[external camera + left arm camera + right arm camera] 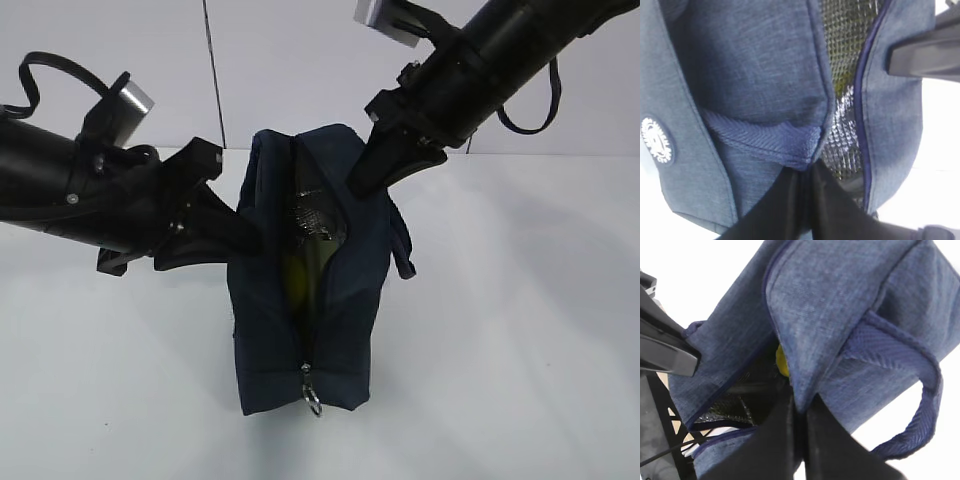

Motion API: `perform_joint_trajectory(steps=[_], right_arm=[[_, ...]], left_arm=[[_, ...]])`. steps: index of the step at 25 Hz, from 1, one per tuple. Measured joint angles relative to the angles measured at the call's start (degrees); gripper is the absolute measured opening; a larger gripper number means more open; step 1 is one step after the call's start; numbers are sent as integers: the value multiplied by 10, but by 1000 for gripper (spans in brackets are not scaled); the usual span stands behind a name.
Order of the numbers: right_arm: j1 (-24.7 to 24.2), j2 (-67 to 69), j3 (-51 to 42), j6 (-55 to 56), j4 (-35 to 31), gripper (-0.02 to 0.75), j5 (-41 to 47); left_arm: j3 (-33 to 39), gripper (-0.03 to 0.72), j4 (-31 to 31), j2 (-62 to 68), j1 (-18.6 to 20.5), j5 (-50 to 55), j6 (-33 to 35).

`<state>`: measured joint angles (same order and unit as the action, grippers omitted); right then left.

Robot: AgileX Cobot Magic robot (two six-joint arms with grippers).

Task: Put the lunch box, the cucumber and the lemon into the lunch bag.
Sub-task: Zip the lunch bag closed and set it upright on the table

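The bag (305,300), a boxy form of dark navy woven fabric, stands near the middle of the white table (520,320), its short end toward the table's near edge. The zipper runs along the top and down the near end; a metal ring pull (313,402) hangs low on that end. The top gapes open, exposing a silvery, quilted foil lining (845,135). Inside the opening a patch of bright yellow, the lemon (295,280), lies low in the bag; glossy dark shapes sit above it toward the far end, too dim to identify. The box and cucumber cannot be told apart in the shadowed interior.

The left gripper (245,238), matte black with tapered fingers, meets the bag's left top edge. In the left wrist view its fingers (790,210) are pressed together on the fabric rim just below a ribbed herringbone handle (765,140); a small round white logo (656,140) marks the side panel.

The right gripper (365,180) meets the right top edge nearer the far end. In the right wrist view its fingers (785,440) pinch the rim fabric between them, with the lemon (781,361) visible just inside the opening beside them and the other looped handle (920,405) hanging to the outside.
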<state>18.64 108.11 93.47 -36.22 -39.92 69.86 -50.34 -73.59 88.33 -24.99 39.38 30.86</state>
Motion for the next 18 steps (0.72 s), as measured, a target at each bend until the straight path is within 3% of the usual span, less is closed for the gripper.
perform_joint_trajectory(steps=[18], right_arm=[[0, -14, 0, 3, 27, 21, 9]], left_arm=[[0, 10, -1, 0, 0, 24, 1]])
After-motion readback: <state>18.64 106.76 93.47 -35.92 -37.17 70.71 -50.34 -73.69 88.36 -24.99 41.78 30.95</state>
